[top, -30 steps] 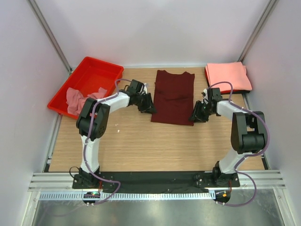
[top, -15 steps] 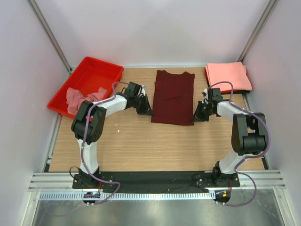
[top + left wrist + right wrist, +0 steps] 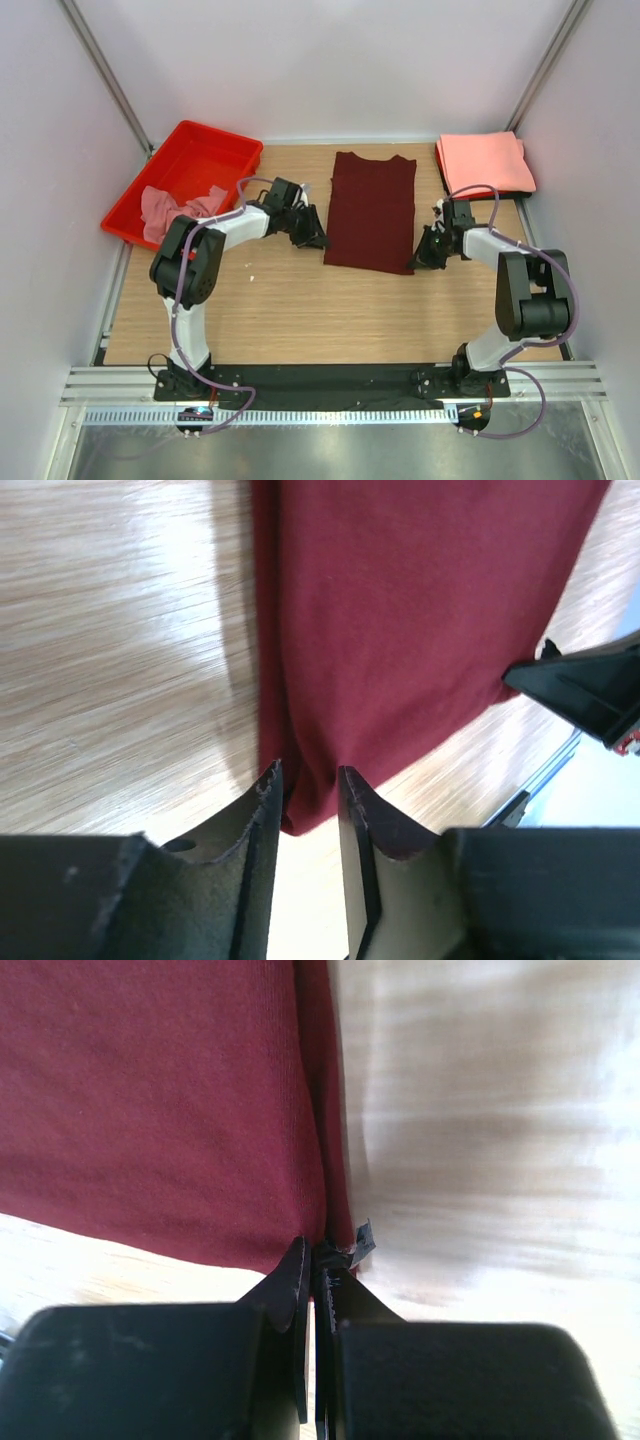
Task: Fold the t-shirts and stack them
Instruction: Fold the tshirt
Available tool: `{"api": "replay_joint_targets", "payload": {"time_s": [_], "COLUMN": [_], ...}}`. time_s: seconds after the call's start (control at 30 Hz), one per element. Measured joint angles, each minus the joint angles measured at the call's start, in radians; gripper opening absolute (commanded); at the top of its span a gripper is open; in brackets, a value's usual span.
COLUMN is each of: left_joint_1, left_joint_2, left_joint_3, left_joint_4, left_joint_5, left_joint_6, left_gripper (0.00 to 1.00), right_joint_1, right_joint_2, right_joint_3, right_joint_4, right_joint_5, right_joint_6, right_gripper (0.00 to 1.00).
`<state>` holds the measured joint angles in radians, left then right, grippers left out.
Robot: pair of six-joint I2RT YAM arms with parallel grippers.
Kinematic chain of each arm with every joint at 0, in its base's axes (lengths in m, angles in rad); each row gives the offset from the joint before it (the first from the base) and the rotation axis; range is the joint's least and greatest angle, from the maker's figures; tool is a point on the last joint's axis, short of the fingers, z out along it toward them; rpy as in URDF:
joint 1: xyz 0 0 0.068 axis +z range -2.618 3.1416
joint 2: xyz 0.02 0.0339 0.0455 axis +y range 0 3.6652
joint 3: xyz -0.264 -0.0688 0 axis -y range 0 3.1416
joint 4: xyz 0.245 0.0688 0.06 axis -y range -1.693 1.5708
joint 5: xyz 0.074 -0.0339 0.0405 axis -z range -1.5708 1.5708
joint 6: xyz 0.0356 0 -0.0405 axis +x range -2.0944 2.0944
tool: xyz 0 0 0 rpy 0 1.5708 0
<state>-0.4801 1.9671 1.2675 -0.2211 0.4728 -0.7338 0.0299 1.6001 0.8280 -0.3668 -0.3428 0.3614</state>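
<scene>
A dark maroon t-shirt [image 3: 370, 210] lies flat in a long strip at the middle of the table, collar at the far end. My left gripper [image 3: 316, 240] stands at its near left corner, open. In the left wrist view the maroon cloth [image 3: 400, 610] has its corner lying loose between the parted fingertips of that gripper [image 3: 308, 770]. My right gripper [image 3: 424, 260] is at the near right corner. In the right wrist view this gripper [image 3: 315, 1245] is shut on the hem of the maroon t-shirt [image 3: 150, 1090], a loose bit of dark tape on its fingertip.
A red tray [image 3: 205, 165] sits at the far left with a crumpled dusty pink t-shirt [image 3: 165, 210] lying inside at its near end. Folded salmon-pink t-shirts [image 3: 485, 162] are stacked at the far right corner. Light walls enclose the table.
The maroon t-shirt has been drawn flatter, its wrinkles gone and its near right corner pulled nearer. My right gripper moved nearer with that corner. The left gripper stayed by the left corner.
</scene>
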Motion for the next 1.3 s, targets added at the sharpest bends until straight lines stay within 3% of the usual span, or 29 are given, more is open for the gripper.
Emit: {"api": "replay_joint_targets", "payload": {"time_s": [0.4,0.5,0.6,0.63,0.73,0.9,1.0,1.3], "left_joint_1": [-0.005,-0.011,-0.017,-0.017,-0.018,-0.036,-0.075,-0.228], "left_joint_2": [-0.001,-0.01,-0.029,-0.034,-0.046,-0.111,-0.148,-0.057], "left_joint_3": [-0.051,-0.075,-0.075,-0.075,-0.074,-0.071,-0.031,0.055], "left_joint_4": [0.015,0.001,-0.02,-0.029,-0.053,-0.097,-0.107,-0.053], "left_joint_5": [-0.01,-0.05,-0.103,-0.117,-0.142,-0.164,-0.15,-0.104], "left_joint_6": [0.002,0.005,0.013,0.014,0.015,0.016,0.012,0.002], "left_gripper": [0.37,0.32,0.3,0.3,0.31,0.32,0.32,0.31], "right_joint_1": [0.0,0.0,0.0,0.0,0.001,0.001,0.001,0.001], "right_joint_2": [-0.08,-0.089,-0.094,-0.102,-0.137,-0.197,-0.227,-0.174], "right_joint_3": [-0.109,-0.117,-0.123,-0.129,-0.146,-0.127,-0.064,0.026], "right_joint_4": [0.079,0.077,0.082,0.086,0.089,-0.029,-0.099,-0.084], "right_joint_5": [0.025,0.042,0.047,0.049,0.056,0.095,0.092,0.024], "right_joint_6": [0.052,0.057,0.064,0.067,0.074,0.082,0.085,0.078], "right_gripper": [0.09,0.09,0.23,0.34,0.39,0.33,0.21,0.18]}}
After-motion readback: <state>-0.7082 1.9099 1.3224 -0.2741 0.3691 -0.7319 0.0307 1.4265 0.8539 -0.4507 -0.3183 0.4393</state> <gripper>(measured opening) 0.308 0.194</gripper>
